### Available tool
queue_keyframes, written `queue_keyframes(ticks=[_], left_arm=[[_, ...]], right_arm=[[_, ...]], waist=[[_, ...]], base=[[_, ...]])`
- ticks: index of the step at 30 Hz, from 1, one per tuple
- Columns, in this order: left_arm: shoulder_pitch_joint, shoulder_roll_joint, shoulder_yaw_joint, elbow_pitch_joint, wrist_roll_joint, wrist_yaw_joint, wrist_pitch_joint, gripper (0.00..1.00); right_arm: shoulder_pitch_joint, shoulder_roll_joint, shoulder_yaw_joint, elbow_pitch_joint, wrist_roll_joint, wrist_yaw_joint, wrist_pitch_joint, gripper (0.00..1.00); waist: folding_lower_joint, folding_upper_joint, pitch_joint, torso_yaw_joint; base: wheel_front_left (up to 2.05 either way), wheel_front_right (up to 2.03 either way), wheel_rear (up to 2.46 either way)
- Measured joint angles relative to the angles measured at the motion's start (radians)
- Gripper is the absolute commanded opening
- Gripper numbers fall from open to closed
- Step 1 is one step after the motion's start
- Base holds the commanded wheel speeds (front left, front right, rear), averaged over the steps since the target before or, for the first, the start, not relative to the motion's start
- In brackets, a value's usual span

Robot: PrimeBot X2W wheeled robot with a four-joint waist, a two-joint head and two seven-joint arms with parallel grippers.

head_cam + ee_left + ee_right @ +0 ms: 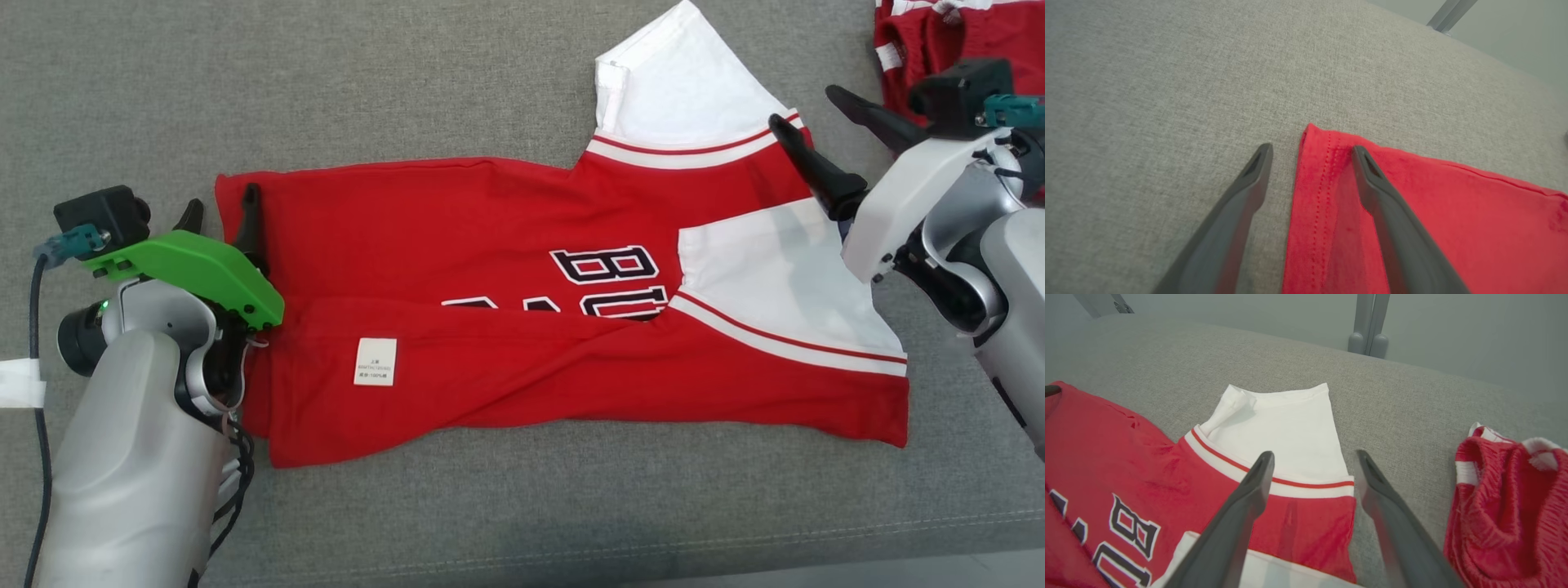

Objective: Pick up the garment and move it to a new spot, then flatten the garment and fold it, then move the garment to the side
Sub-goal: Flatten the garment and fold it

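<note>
A red jersey, the garment (490, 229), lies spread on the grey cushion (326, 82), its near long edge folded up over the middle so a white label (375, 361) shows. Its white sleeves (678, 90) point to the far side. My left gripper (222, 206) stands open at the hem's far-left corner. In the left wrist view the left gripper (1311, 150) has one finger over the red cloth (1453, 224) and one over bare cushion. My right gripper (804, 107) is open at the far sleeve's shoulder. In the right wrist view the right gripper (1314, 454) straddles the sleeve's (1282, 428) outer edge.
A second red-and-white garment (939, 33) lies bunched at the far right, close beside my right arm; the right wrist view shows that bundle (1506, 506) to the right of the fingers. The cushion's front edge (571, 555) runs along the bottom. Bare cushion lies beyond and left of the jersey.
</note>
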Motion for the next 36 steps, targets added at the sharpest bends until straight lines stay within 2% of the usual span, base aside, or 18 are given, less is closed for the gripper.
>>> queue_keyframes(ticks=[1,2,3,4,5,9,11,15,24,32,36], left_arm=[[-0.007,-0.002,-0.002,0.004,0.002,0.000,0.002,1.00],[-0.014,-0.005,-0.003,0.009,0.004,0.000,0.003,0.84],[-0.022,-0.008,-0.007,0.016,0.006,0.000,0.009,0.51],[-0.029,-0.014,-0.011,0.024,0.007,0.000,0.011,0.35],[-0.036,-0.020,-0.015,0.028,0.007,0.000,0.011,0.26],[-0.067,-0.039,-0.036,0.035,0.008,0.000,0.011,0.04],[-0.087,-0.058,-0.046,0.042,0.008,-0.002,0.007,0.00],[-0.114,-0.082,-0.063,0.057,0.008,-0.010,-0.014,0.00],[-0.134,-0.117,-0.124,0.037,0.008,-0.072,-0.076,0.00],[-0.134,-0.118,-0.183,0.013,0.008,-0.106,-0.136,0.00],[-0.134,-0.119,-0.201,0.000,0.007,-0.115,-0.151,0.00]], right_arm=[[-0.010,-0.001,0.005,0.002,-0.005,0.000,0.007,1.00],[-0.022,-0.001,0.009,0.003,-0.009,0.000,0.008,1.00],[-0.034,-0.001,0.011,0.005,-0.011,0.000,0.017,1.00],[-0.046,-0.001,0.013,0.008,-0.014,0.000,0.021,1.00],[-0.059,-0.001,0.014,0.012,-0.015,0.002,0.026,1.00],[-0.116,-0.001,0.014,0.036,-0.018,0.003,0.050,1.00],[-0.157,-0.001,0.022,0.067,-0.023,0.006,0.079,1.00],[-0.204,-0.002,0.027,0.116,-0.027,0.009,0.113,1.00],[-0.261,-0.007,0.016,0.241,-0.032,0.008,0.166,1.00],[-0.309,-0.002,0.003,0.324,-0.040,-0.012,0.169,1.00],[-0.323,0.000,0.003,0.367,-0.059,-0.038,0.169,1.00]], waist=[[0.0000,0.0000,0.004,0.002],[0.0000,0.0000,0.009,0.003],[0.0000,0.0000,0.012,0.006],[0.0000,0.0000,0.016,0.008],[0.0000,0.0000,0.019,0.011],[0.0000,0.0000,0.031,0.028],[0.0000,0.0000,0.040,0.045],[0.0000,0.0000,0.053,0.074],[0.0000,0.0000,0.079,0.160],[0.0000,0.0000,0.103,0.241],[0.0000,-0.0001,0.116,0.270]], base=[[0.00,0.00,0.00],[0.00,0.00,0.00],[0.00,0.00,0.00],[0.00,0.00,0.00],[0.00,0.00,0.00],[0.00,0.00,0.00],[0.00,0.00,0.00],[0.00,0.00,0.00],[0.00,0.00,0.00],[0.00,0.00,0.00],[0.00,0.00,0.00]])
